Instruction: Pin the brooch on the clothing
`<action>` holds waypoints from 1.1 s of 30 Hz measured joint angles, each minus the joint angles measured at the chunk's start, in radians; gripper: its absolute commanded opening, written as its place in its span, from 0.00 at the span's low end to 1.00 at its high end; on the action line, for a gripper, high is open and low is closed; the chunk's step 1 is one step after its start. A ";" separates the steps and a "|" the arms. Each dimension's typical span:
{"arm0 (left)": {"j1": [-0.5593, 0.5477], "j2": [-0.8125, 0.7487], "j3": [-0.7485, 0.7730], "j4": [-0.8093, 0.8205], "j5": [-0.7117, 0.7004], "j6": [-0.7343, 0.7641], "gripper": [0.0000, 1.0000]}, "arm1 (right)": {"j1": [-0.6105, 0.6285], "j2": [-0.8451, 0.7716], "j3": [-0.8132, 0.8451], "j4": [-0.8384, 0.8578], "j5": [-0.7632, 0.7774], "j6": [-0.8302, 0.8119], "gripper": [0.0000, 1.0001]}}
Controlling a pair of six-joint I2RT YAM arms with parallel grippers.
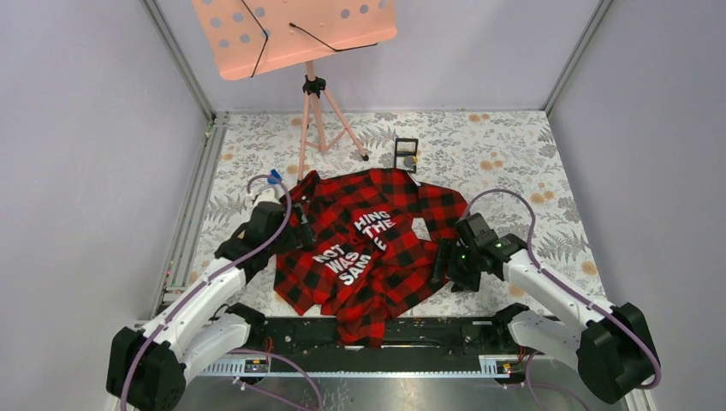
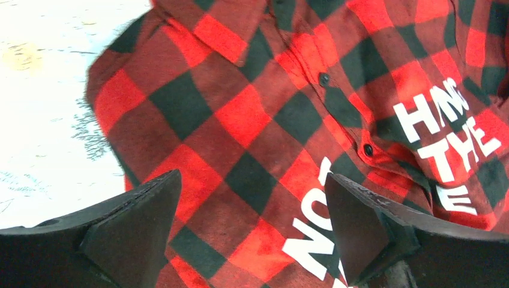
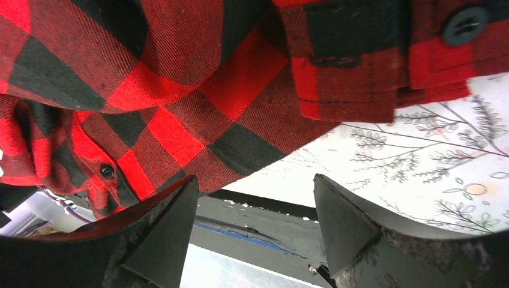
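Note:
The red-and-black check shirt (image 1: 377,248) with white block letters lies crumpled in the middle of the table. It also fills the left wrist view (image 2: 240,120) and the upper left of the right wrist view (image 3: 180,90). My left gripper (image 1: 301,236) is open and empty just above the shirt's left part, its right-hand jaw by the letters "NOT". My right gripper (image 1: 440,262) is open and empty at the shirt's right edge, over the table's near rim (image 3: 255,222). I cannot make out the brooch in any view.
A small black square frame box (image 1: 405,154) stands behind the shirt. A pink music stand (image 1: 312,94) is at the back left. A small blue object (image 1: 275,177) sits by the left wrist. A black rail (image 1: 402,330) runs along the near edge.

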 measured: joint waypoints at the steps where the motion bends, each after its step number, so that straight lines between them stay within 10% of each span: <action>1: 0.014 -0.013 -0.010 0.000 -0.003 -0.008 0.99 | 0.014 0.011 -0.006 0.014 0.001 0.011 0.75; 12: 0.102 -0.106 -0.109 -0.035 -0.015 -0.077 0.91 | 0.106 0.117 -0.027 0.169 0.051 0.088 0.63; 21: 0.124 -0.044 -0.187 0.018 0.038 -0.117 0.24 | 0.108 0.162 -0.014 0.193 0.148 0.060 0.00; 33: 0.188 -0.144 -0.193 0.008 0.024 -0.126 0.11 | -0.014 0.169 0.183 -0.043 0.457 -0.095 0.00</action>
